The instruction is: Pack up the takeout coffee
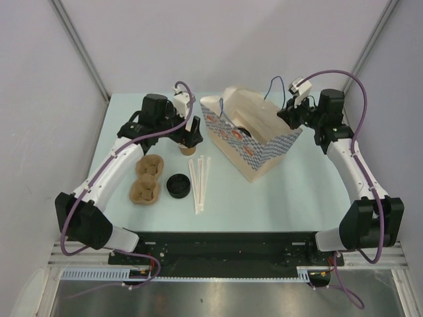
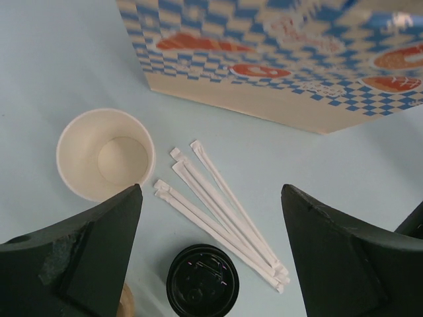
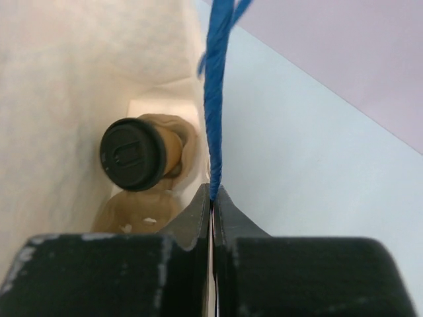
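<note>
Nearest, a loose black lid (image 1: 177, 185) lies between a pulp cup tray (image 1: 147, 178) at its 9 o'clock and wrapped straws (image 1: 199, 179) at its 3. At the lid's 12, the left gripper (image 2: 211, 191) hangs spread just over a lidless cup (image 2: 106, 153). Farther, at 2 o'clock, the takeout coffee (image 3: 132, 153) sits inside the paper bag (image 1: 264, 148) — the right gripper (image 3: 211, 198) is pressed together, pinching the bag's handle.

Your top view looks steeply down from above and behind the arm bases (image 1: 330, 239), toward the far wall (image 1: 218, 39), taking in the whole table (image 1: 310, 185); your left wrist view hangs close over the straws (image 2: 221, 214), facing down and right toward the bag (image 2: 277, 59); your right wrist view peers closely inside that bag; all three share it.
</note>
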Robot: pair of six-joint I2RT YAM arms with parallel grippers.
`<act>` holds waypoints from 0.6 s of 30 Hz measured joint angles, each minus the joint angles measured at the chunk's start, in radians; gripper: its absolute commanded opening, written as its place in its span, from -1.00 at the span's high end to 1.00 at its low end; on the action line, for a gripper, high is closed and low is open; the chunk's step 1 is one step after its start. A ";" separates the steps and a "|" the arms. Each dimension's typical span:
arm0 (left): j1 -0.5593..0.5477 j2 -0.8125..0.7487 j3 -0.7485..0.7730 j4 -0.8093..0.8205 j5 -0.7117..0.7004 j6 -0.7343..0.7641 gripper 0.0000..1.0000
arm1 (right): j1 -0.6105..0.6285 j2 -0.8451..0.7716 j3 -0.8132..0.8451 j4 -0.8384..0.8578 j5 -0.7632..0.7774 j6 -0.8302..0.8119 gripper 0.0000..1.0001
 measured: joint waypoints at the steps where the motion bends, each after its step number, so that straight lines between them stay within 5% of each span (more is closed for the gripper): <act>1: 0.000 -0.002 -0.008 0.000 0.000 0.004 -0.79 | 0.005 0.000 0.001 0.002 0.012 0.006 0.72; 18: -0.105 -0.085 -0.300 0.024 -0.046 0.033 -0.44 | 0.058 0.002 0.027 0.080 0.094 0.078 -0.38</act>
